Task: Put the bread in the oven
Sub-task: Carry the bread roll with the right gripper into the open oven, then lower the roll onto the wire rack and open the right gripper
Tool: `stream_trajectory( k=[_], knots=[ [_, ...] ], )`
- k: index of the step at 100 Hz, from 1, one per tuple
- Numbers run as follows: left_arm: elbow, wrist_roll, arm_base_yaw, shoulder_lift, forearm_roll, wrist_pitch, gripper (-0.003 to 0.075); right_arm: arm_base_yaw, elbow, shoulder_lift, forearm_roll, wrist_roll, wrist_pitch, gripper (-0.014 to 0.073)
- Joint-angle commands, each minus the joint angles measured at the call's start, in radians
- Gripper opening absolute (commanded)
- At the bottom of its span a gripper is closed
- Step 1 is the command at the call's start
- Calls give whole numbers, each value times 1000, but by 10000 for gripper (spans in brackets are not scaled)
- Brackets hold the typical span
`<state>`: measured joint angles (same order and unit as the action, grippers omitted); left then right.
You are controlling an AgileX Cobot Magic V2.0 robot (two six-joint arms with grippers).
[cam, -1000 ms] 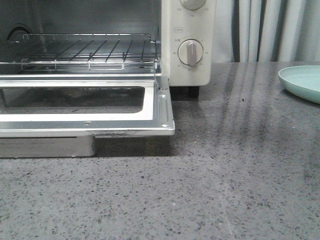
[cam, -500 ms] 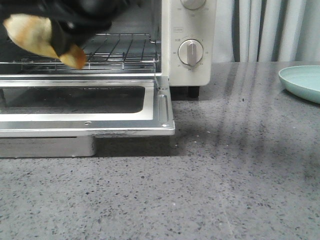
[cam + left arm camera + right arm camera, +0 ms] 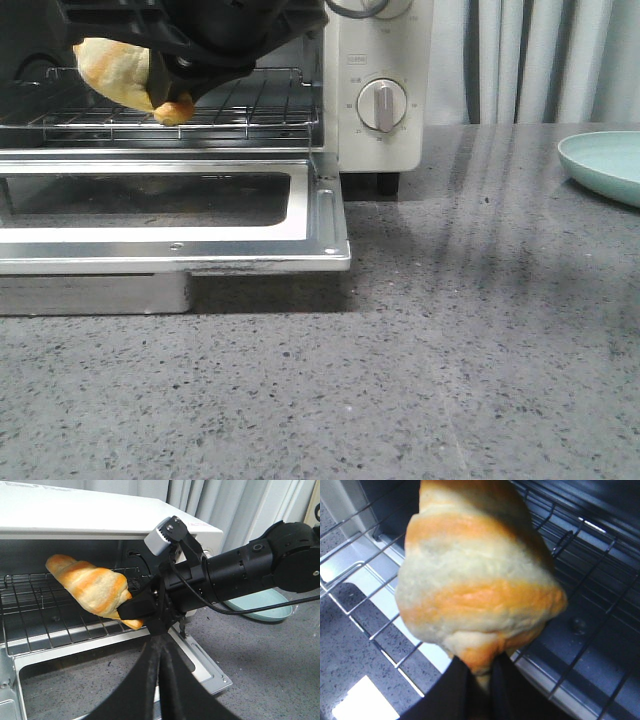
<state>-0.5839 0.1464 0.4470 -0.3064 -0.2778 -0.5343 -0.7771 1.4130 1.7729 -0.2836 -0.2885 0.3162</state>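
The bread (image 3: pixel 118 70), a golden-brown ridged roll, hangs just above the front of the wire rack (image 3: pixel 240 105) in the open cream-white oven (image 3: pixel 385 140). My right gripper (image 3: pixel 178 88) is shut on one end of the bread. The left wrist view shows the bread (image 3: pixel 87 582) tilted in the right gripper (image 3: pixel 142 607) at the oven (image 3: pixel 75 515) opening. In the right wrist view the bread (image 3: pixel 475 575) fills the frame over the rack (image 3: pixel 580 570), pinched by the gripper (image 3: pixel 482 672). My left gripper (image 3: pixel 159 642) is shut and empty, in front of the oven door.
The oven door (image 3: pixel 300 225) lies folded down flat over the grey speckled counter (image 3: pixel 450 350). A pale green plate (image 3: pixel 605 160) sits at the right, also seen in the left wrist view (image 3: pixel 260 605). Curtains hang behind.
My right arm came into the front view from the upper left carrying the bread, then moved right and a little up over the rack's front.
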Motion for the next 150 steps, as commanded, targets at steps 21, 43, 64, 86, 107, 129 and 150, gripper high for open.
stream_trajectory(
  k=[21,43,64,86,107,129,150],
  knots=[
    [-33,-3,-2,-9,-20,73,-21,21,32,-43,-45,-11,-78,585],
    [-33,-3,-2,-9,-18,73,-21,8,32,-61,-34,-11,6,642],
    [-33,-3,-2,-9,-16,73,-21,-58,30,-107,-34,-11,108,642],
    [-33,-3,-2,-9,-10,73,-21,-151,29,-177,-42,-11,176,549],
    [-35,-3,-2,42,41,107,-21,-194,-28,-324,-70,-11,283,-71],
    [-26,-13,-2,189,246,103,-21,-194,-301,-681,-166,-12,119,-67],
    [41,-14,-2,216,286,53,-21,-147,-684,-1097,-222,-34,46,-67]
  ],
)
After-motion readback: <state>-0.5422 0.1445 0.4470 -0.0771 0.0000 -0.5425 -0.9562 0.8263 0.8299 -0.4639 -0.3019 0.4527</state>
